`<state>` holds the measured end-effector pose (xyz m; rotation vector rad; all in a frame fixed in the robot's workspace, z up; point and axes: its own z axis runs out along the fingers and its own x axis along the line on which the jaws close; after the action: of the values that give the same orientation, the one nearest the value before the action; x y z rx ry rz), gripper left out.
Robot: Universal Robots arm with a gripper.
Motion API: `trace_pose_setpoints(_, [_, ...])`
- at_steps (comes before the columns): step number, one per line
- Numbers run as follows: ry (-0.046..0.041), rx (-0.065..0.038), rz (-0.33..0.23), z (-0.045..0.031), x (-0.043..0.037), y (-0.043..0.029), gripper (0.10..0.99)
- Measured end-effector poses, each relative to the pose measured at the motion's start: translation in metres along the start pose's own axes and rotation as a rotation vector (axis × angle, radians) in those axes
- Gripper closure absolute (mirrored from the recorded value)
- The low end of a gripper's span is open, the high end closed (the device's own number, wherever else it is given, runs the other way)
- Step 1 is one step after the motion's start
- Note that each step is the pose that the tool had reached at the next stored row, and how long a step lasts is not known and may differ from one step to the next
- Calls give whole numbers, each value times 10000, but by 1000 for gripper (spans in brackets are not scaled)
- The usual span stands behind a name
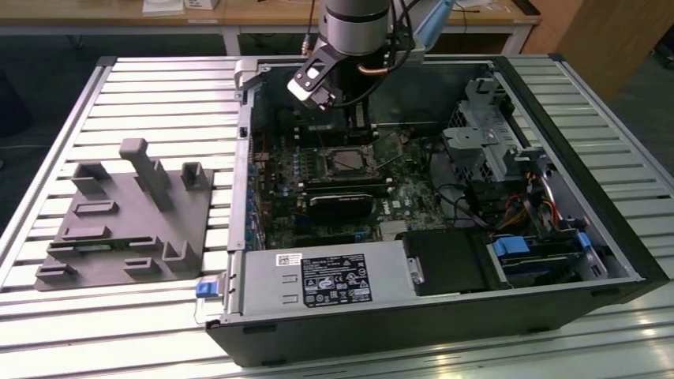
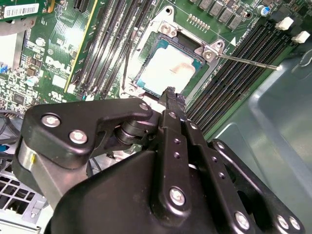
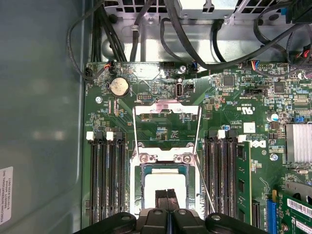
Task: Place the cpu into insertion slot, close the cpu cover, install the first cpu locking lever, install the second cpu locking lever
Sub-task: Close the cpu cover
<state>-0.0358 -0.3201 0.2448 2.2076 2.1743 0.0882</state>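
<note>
Cpu (image 2: 168, 68): one, seated in one insertion slot (image 3: 164, 168); one cpu cover (image 3: 165, 110) raised; jaws together, empty.

I see a slatted metal bench (image 1: 158, 87), with light glaring along its near edge. Beyond its far edge a wooden desk (image 1: 263, 14) stands over dark floor (image 1: 43, 63).

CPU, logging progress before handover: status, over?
Shut gripper just above the cpu. The cpu lies in the insertion slot. The cpu cover looks raised. A lever rod juts beside it.
</note>
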Motion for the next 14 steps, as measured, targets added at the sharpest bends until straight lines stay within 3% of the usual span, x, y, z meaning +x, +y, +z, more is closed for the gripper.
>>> trace_pose_setpoints(14, [1, 0, 0, -35, 0, 3, 980])
